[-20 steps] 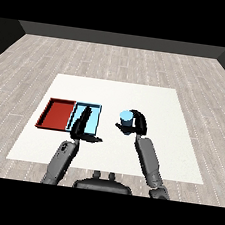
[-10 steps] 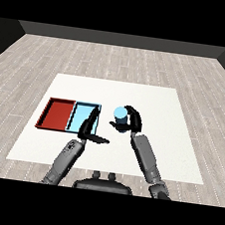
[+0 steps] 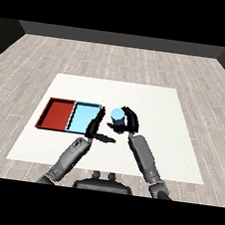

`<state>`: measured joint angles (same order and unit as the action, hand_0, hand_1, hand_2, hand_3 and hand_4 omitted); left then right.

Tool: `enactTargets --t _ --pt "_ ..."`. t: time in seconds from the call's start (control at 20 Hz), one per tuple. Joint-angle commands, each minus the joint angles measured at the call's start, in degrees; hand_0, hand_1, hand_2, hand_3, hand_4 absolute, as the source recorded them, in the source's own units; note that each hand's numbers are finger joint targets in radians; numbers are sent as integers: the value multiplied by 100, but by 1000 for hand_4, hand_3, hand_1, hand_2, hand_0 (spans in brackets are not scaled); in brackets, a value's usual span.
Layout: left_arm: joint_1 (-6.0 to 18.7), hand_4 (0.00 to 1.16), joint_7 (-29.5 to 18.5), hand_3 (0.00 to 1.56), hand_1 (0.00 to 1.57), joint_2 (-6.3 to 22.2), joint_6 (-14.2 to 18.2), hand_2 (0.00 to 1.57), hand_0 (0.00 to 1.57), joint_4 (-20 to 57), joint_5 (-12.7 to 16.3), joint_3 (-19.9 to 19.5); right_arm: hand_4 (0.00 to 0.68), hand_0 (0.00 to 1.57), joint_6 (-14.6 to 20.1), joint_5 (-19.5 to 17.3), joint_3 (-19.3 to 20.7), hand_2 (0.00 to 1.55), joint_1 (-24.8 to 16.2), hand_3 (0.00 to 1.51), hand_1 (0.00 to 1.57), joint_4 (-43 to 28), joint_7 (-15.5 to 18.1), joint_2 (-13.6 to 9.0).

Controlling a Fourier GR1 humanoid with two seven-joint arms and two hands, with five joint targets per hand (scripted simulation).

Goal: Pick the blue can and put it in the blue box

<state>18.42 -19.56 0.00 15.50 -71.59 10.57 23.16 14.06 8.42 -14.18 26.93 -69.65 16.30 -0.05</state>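
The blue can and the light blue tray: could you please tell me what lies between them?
In the head view, the left hand stands between the blue can, held in the right hand, and the light blue tray, its straight fingers over the tray's right edge.

A bare test room or lab-like space is suggested: a flat white square table [image 3: 144, 154] is set on a pale grey wood-plank floor [image 3: 199, 80], backed by a dark wall [image 3: 122, 39]. Only a shallow red rectangular tray [image 3: 47, 113] and a matching light blue tray [image 3: 85, 104] are laid out.
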Motion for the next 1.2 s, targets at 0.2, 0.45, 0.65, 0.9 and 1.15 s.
enactTargets --t 0.2,0.45,0.65,0.9,1.15 --pt "123 0 -258 0 0 0 406 0 0 448 539 562 552 1443 381 395 -443 1466 384 1364 1443 98 -48 5" --pt "269 0 -486 0 0 0 240 0 0 822 840 569 553 1437 294 339 -600 1463 158 1373 1437 -81 -13 5" --pt "390 0 -132 0 0 0 552 0 0 526 873 678 561 1437 39 140 -136 1461 354 1374 1437 -94 -207 -30" --pt "456 0 183 0 0 0 456 0 0 482 639 582 559 1419 84 252 -570 1456 -10 1363 1419 -389 -130 5" --pt "435 0 -339 0 0 0 631 0 0 899 1065 1036 552 1428 144 380 -611 1463 78 1381 1428 -18 257 5"
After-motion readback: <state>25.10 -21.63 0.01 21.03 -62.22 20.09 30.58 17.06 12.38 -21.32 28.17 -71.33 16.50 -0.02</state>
